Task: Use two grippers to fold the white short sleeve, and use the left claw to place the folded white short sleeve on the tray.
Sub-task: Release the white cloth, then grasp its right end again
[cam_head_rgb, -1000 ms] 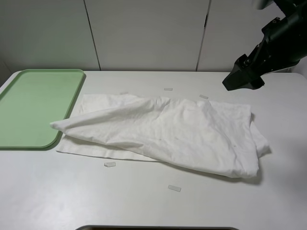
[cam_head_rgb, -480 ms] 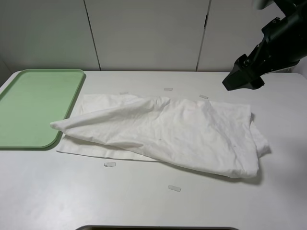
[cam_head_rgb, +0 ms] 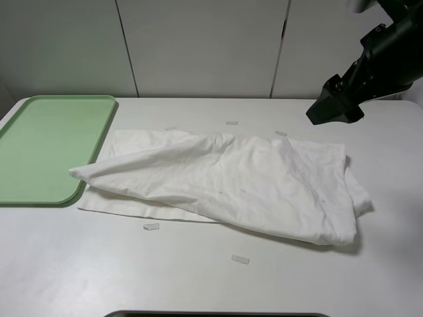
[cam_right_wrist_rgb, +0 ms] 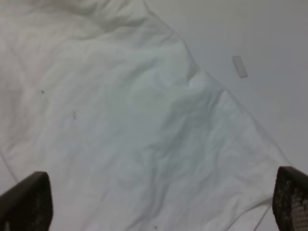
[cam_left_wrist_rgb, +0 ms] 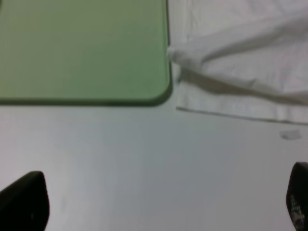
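Note:
The white short sleeve [cam_head_rgb: 225, 185] lies crumpled on the white table, its upper layer pulled over into a point near the tray [cam_head_rgb: 46, 145]. That pale green tray is bare at the far left. My right arm [cam_head_rgb: 370, 66] hangs above the table's back right corner, apart from the cloth. In the right wrist view the right gripper [cam_right_wrist_rgb: 156, 202] is open over the shirt [cam_right_wrist_rgb: 130, 125], with nothing between its fingers. The left arm is out of the high view. Its wrist view shows the left gripper [cam_left_wrist_rgb: 159, 199] open over bare table, short of the tray's corner [cam_left_wrist_rgb: 159, 91] and the shirt's hem [cam_left_wrist_rgb: 240, 110].
Small whitish tape strips lie around the shirt: two in front [cam_head_rgb: 151, 226] [cam_head_rgb: 240, 259] and two behind [cam_head_rgb: 231, 123] [cam_head_rgb: 281, 133]. A white panelled wall stands behind the table. A dark edge [cam_head_rgb: 218, 314] shows at the table's front.

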